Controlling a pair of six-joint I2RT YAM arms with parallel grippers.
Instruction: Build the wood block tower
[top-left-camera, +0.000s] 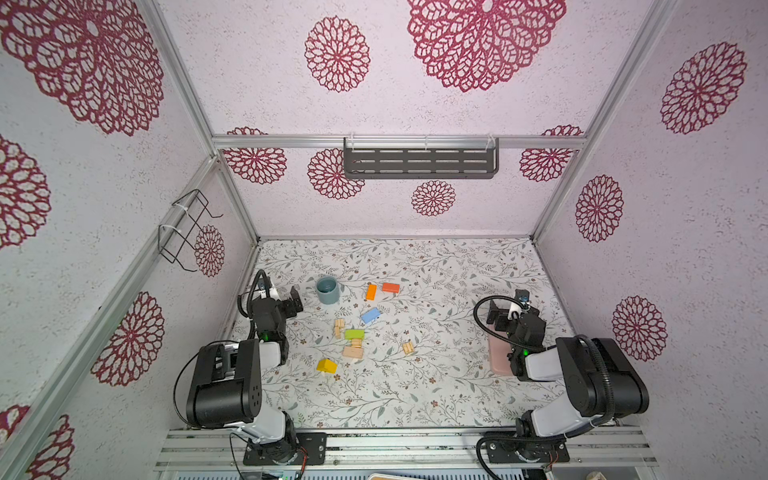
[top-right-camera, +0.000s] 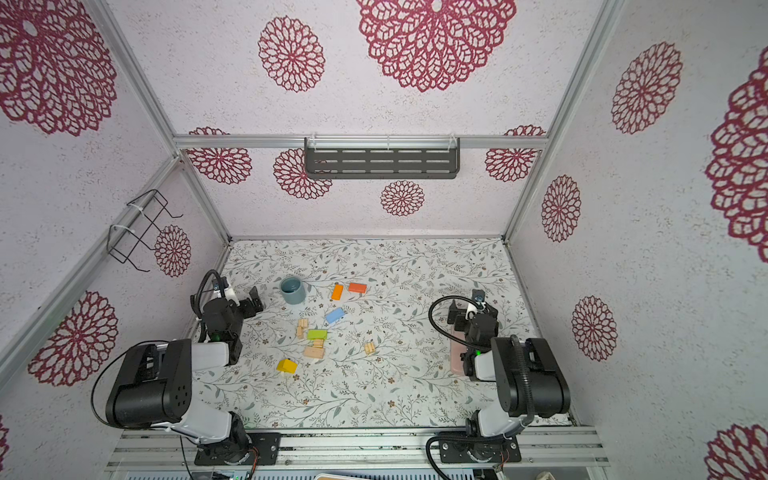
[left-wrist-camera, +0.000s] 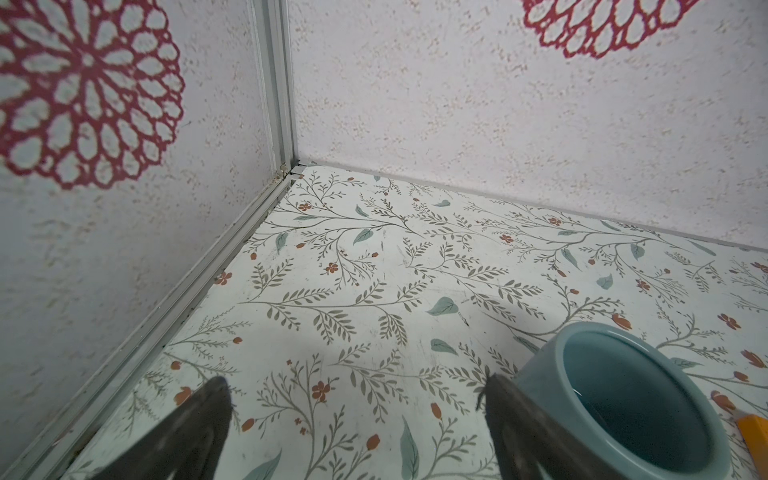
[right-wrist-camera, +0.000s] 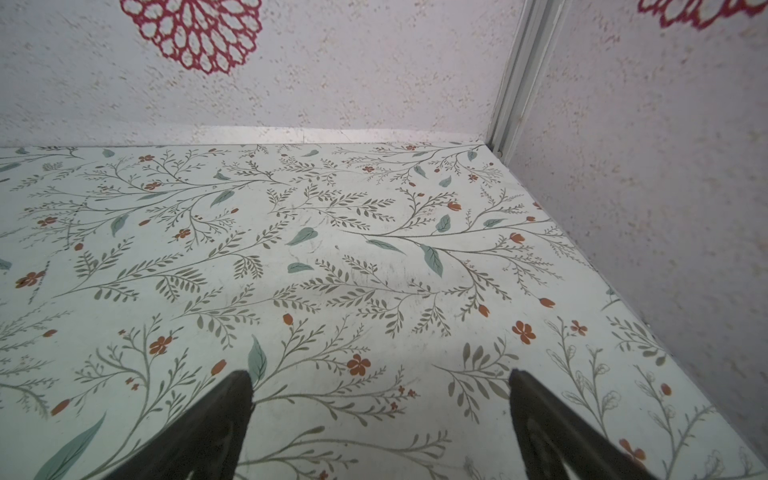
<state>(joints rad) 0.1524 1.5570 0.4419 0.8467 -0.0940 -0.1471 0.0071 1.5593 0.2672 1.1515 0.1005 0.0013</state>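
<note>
Wood blocks (top-left-camera: 353, 352) lie scattered on the floral tabletop (top-left-camera: 415, 395), from yellow block (top-left-camera: 326, 366) nearest me to red block (top-left-camera: 390, 287) farthest. Light, rigid, smooth-painted, I judge; I would pinch each across its short flat sides. My left gripper (left-wrist-camera: 357, 382) and right gripper (right-wrist-camera: 380, 376) gape empty.
</note>
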